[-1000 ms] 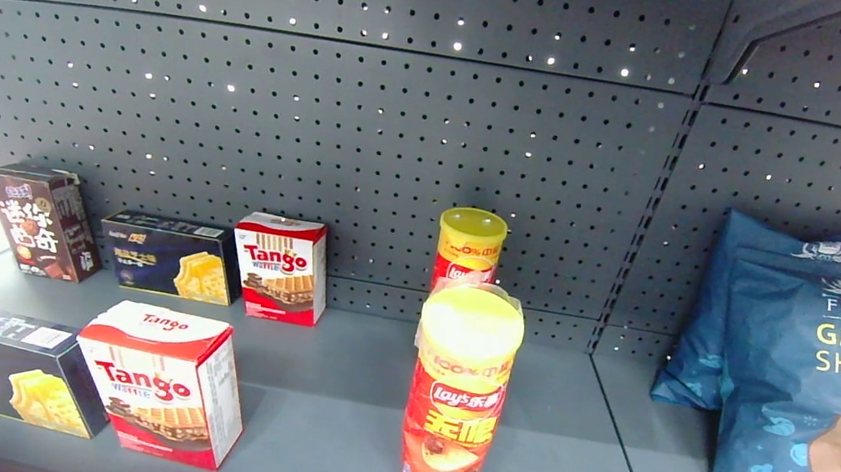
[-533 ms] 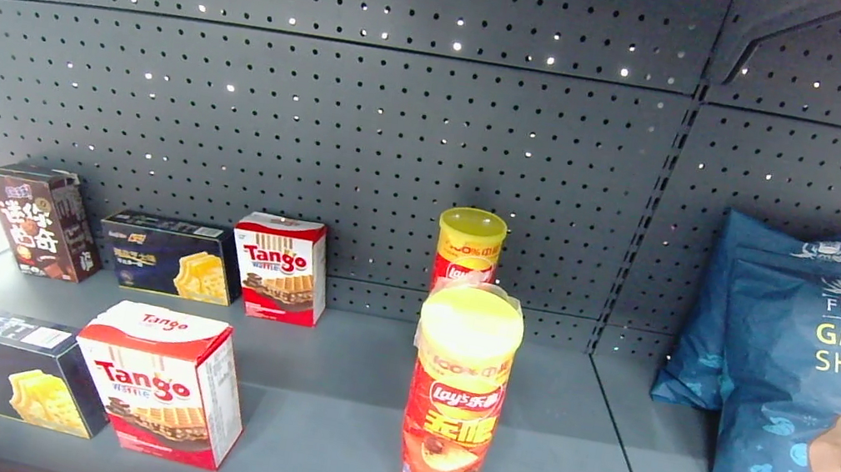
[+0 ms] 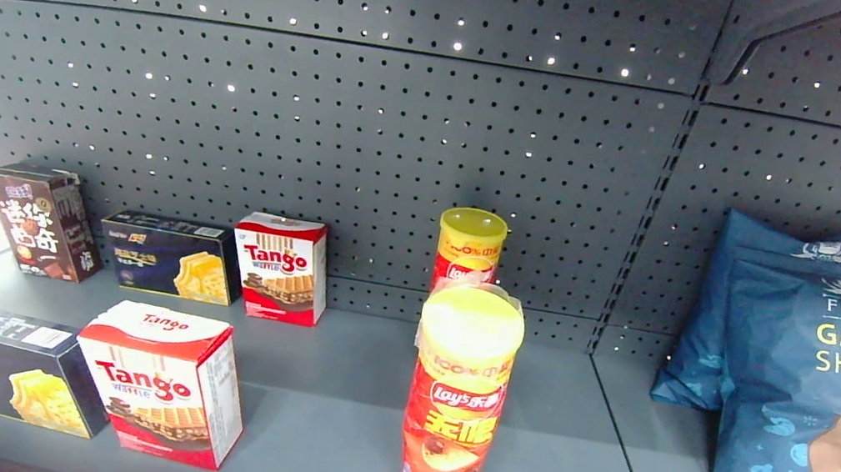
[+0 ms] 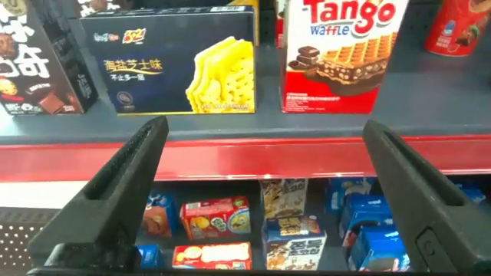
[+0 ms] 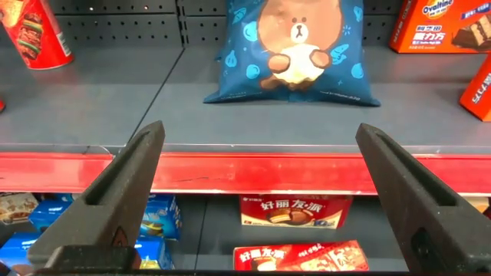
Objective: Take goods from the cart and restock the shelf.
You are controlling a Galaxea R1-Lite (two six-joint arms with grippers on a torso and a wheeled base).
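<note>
The shelf (image 3: 367, 363) is partly stocked. Near its centre, two chip canisters stand upright in a file, the front canister (image 3: 457, 402) near the edge and the rear canister (image 3: 469, 248) against the perforated back panel. To the left, a wafer box (image 3: 165, 385) stands near the edge with a second wafer box (image 3: 282, 269) far behind it. Further left are two dark blue cracker boxes, one near (image 3: 3, 366) and one far (image 3: 168, 257), then two brown boxes, likewise one near and one far. To the right, past the shelf joint, two blue chip bags (image 3: 814, 391) lean one behind the other. Bare shelf surface lies between the wafer boxes and the canisters, and between the canisters and the bags.

The left gripper (image 4: 265, 126) hangs in front of the red price rail (image 4: 261, 157), facing the near cracker box and wafer box. Its jaws are spread wide and hold nothing. The right gripper (image 5: 261, 129) hangs in front of the same rail further right, facing the chip bags. Its jaws are likewise spread and empty.

Judgement: the step in hand is a gap between placements, with no item carried. The next move calls for a pick from the cart, then a placement into one of the bare gaps. The item should match its row, and the approach must clear the front canister, which looks easy to topple.
</note>
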